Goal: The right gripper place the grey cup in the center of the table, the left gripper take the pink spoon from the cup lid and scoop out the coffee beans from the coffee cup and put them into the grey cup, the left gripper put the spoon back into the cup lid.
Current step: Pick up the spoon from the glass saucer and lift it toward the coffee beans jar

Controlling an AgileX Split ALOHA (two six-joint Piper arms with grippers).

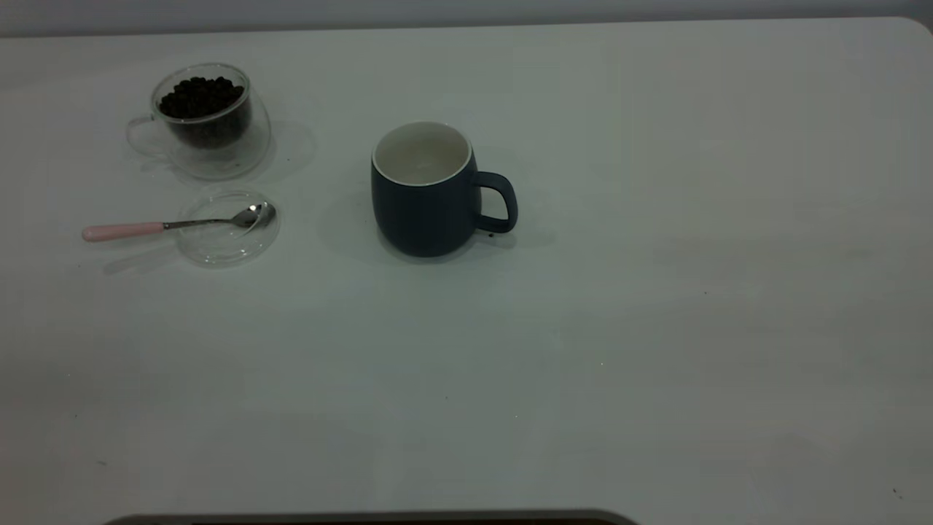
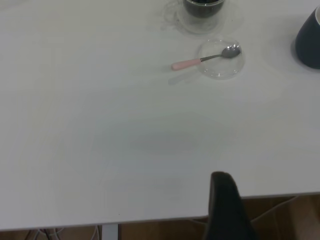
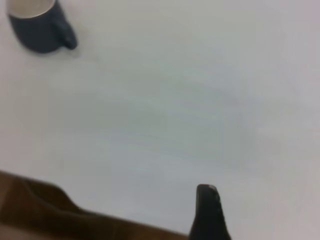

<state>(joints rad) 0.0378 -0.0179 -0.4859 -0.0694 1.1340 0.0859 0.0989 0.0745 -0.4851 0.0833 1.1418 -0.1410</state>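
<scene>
1. Grey cup [image 1: 426, 193] stands upright near the middle of the table [image 1: 656, 328], handle turned toward the right arm's side, white inside on show, nothing seen in it.
2. Left tool [image 2: 227, 207] hangs over the near table edge, well apart from every object; only one dark finger shows, so I cannot tell whether it is apart or together, and it touches nothing.
3. Right tool [image 3: 210, 215] likewise shows a single dark tip above bare table, far from the grey cup; its opening cannot be judged either.
4. One pink spoon [image 1: 175, 225] lies with its metal bowl resting in the cup lid [image 1: 227, 244] and its pink handle sticking out over the rim.
5. One coffee cup [image 1: 208, 120] sits just behind the lid, holding a heap of coffee beans [image 1: 200, 96].
6. Count: two cups, one lid, one spoon.
</scene>
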